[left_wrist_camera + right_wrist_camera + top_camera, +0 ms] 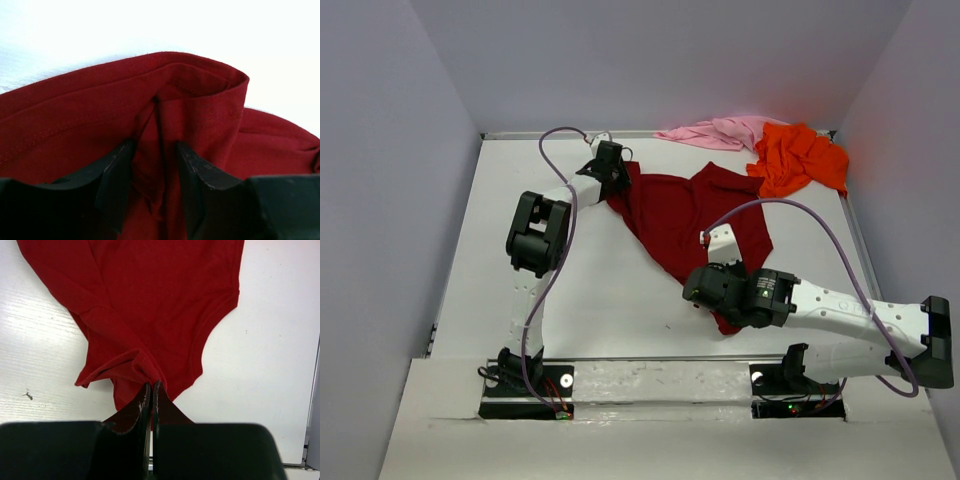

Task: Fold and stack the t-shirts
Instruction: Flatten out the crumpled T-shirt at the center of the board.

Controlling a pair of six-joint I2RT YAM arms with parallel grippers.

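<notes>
The dark red t-shirt (670, 210) lies spread and crumpled across the middle of the white table. My left gripper (610, 165) sits at its far left corner. In the left wrist view its fingers (154, 150) stand apart, with a raised fold of the red cloth (200, 100) between them. My right gripper (720, 300) is at the shirt's near end and shut on a bunched edge of it (151, 387); the shirt (150, 300) stretches away from the fingertips. The pale pink t-shirt (715, 132) and the bright orange t-shirt (800, 160) lie heaped at the far right corner.
Grey walls close in the table (570, 300) on the left, back and right. Purple cables (820, 225) loop above both arms. The table's right edge (312, 405) shows at the right side of the right wrist view.
</notes>
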